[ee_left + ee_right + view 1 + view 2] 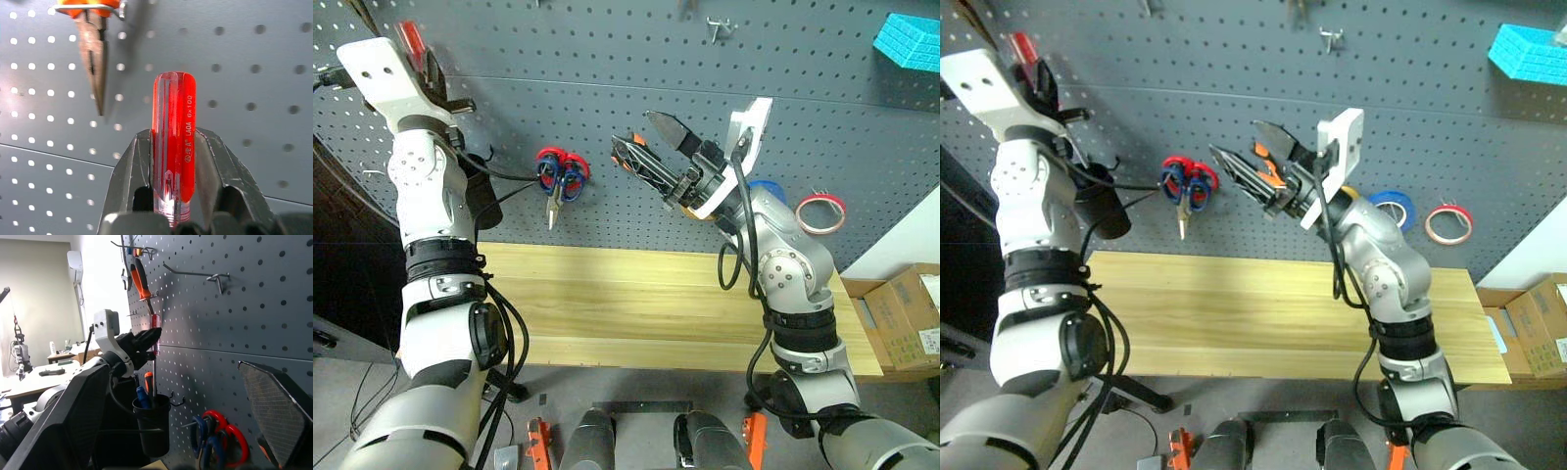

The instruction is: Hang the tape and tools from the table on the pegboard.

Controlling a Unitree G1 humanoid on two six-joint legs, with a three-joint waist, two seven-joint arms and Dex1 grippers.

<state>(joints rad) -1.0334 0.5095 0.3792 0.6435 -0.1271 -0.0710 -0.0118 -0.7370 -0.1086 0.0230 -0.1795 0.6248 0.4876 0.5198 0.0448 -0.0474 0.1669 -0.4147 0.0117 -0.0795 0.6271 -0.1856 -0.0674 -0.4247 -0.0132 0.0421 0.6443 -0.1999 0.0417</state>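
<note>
- Gripping the red-handled screwdriver point(173, 142) in my left gripper point(171, 161), fingers closed on its handle, up against the pegboard point(607, 88) at ten o'clock.
- My right gripper point(656, 147) gapes wide, empty.
- Red tape point(820, 212) hangs at three o'clock.

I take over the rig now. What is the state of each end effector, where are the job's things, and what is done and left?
Left end effector: shut on the red-handled screwdriver, raised at the pegboard above the black cup.
Right end effector: open, holding nothing, near the board.
Done: red tape, scissors and pliers hang on hooks.
Left: place the screwdriver. The table holds no tools.
</note>
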